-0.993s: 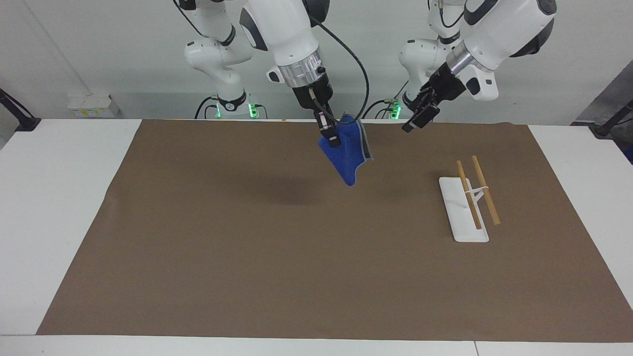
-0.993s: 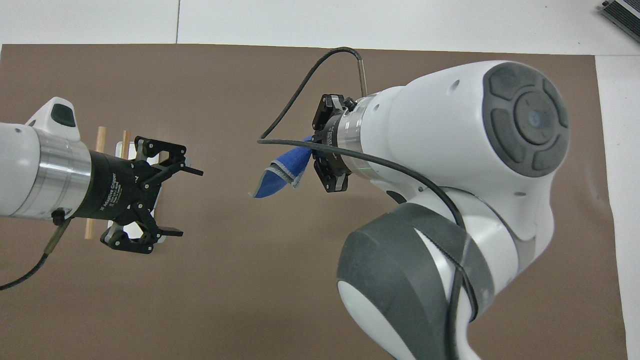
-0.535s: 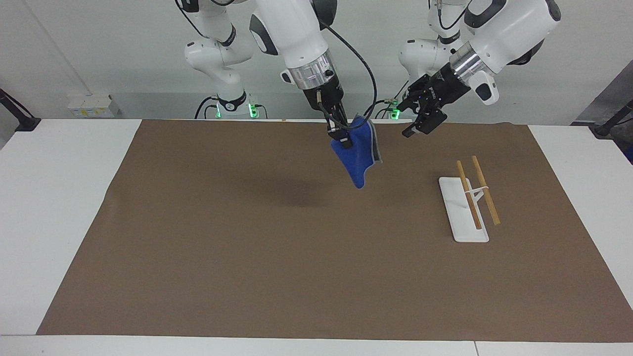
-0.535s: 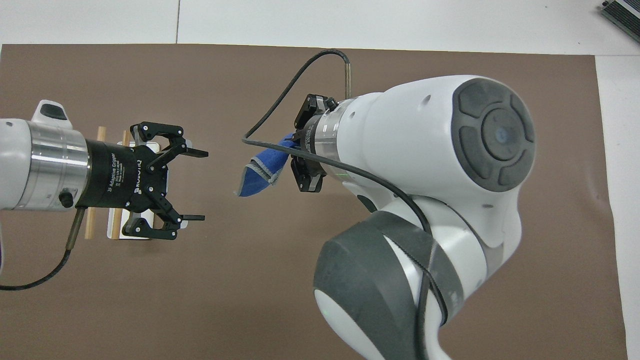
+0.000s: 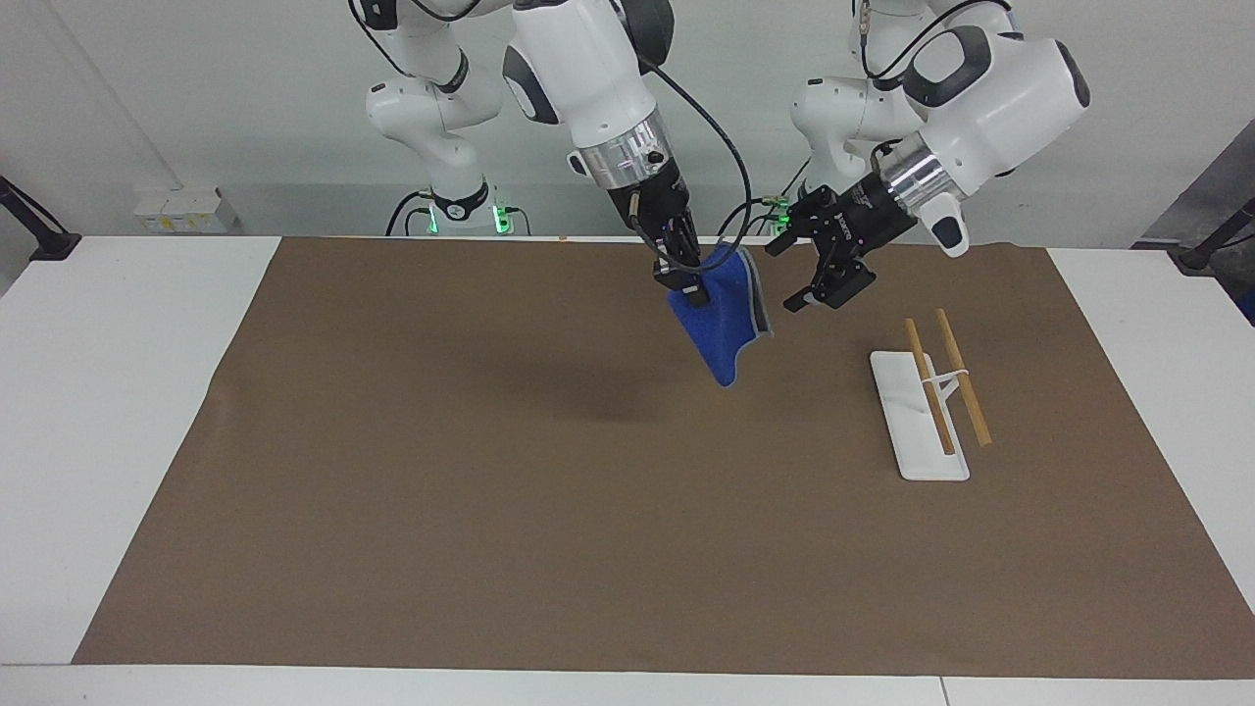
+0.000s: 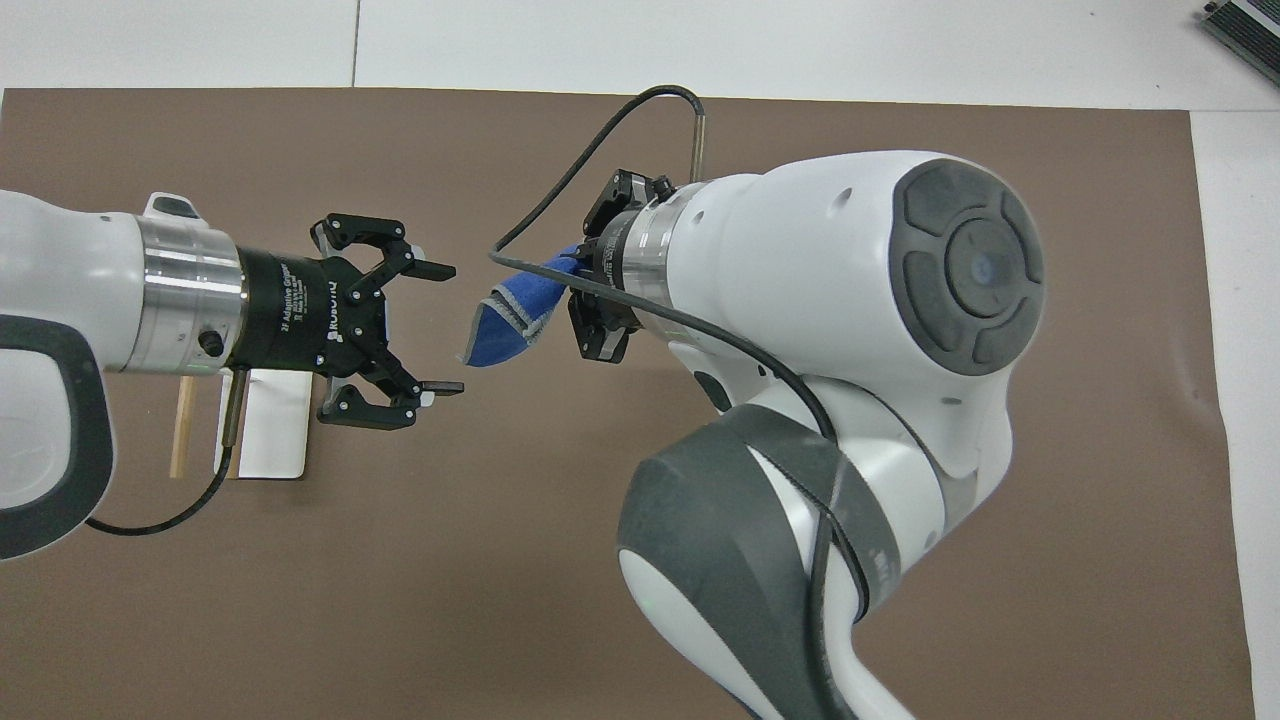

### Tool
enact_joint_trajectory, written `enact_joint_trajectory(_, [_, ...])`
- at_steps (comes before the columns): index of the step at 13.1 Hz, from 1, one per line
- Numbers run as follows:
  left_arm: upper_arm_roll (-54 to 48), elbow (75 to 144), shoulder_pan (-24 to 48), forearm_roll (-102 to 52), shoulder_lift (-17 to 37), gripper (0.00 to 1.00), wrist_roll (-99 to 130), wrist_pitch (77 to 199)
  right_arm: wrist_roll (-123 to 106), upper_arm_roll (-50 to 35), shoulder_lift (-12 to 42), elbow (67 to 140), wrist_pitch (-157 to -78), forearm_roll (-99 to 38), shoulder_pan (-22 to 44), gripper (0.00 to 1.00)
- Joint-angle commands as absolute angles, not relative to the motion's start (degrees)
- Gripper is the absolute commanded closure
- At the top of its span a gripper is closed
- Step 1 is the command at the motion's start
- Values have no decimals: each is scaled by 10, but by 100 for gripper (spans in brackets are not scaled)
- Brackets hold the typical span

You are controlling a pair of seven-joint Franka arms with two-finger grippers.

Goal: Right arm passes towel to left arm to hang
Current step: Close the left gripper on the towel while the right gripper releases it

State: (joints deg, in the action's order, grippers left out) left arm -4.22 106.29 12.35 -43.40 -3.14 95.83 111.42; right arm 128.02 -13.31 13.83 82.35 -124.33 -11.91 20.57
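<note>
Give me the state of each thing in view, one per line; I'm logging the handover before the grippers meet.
towel: lifted off the mat, hanging from the right gripper.
right gripper: shut on the towel, up over the mat.
left gripper: open, beside the towel, not touching it.
rack: standing on the mat, both wooden bars bare.
mat: flat on the table.

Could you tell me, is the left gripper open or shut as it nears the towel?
Open. The left gripper's two fingertips stand wide apart, pointing at the blue towel that hangs from the shut right gripper, not touching it.
</note>
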Motion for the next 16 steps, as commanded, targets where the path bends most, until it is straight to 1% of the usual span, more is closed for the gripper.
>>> enact_joint_trajectory(1, [-44, 1070, 173, -449, -9, 0, 1011, 1197, 1315, -138, 148, 817, -1308, -128, 201, 100])
enact_joint_trajectory(2, [-43, 1071, 175, -449, 4, 0, 1017, 1213, 1331, -138, 153, 817, -1314, -127, 202, 100])
enact_joint_trajectory(4, [-44, 1072, 177, -449, 11, 0, 1015, 1240, 1334, -138, 154, 817, -1314, -127, 201, 100])
enact_joint_trajectory(5, [-44, 1072, 189, -449, 17, 0, 1015, 1265, 1333, -138, 154, 817, -1314, -127, 201, 100])
enact_joint_trajectory(6, [-44, 1074, 192, -448, 18, 16, 1017, 1276, 1333, -138, 154, 817, -1314, -127, 201, 100])
enact_joint_trajectory(7, [-44, 1074, 192, -447, 18, 37, 1020, 1278, 1333, -138, 154, 817, -1314, -127, 201, 100])
enact_joint_trajectory(9, [-44, 1071, 188, -446, 21, 84, 1022, 1282, 1333, -138, 154, 817, -1314, -127, 201, 100])
enact_joint_trajectory(10, [-44, 1071, 186, -444, 20, 100, 1021, 1282, 1333, -138, 154, 817, -1314, -127, 201, 100])
enact_joint_trajectory(16, [-42, 1070, 179, -441, 11, 100, 1021, 1275, 1328, -138, 153, 817, -1305, -127, 198, 100])
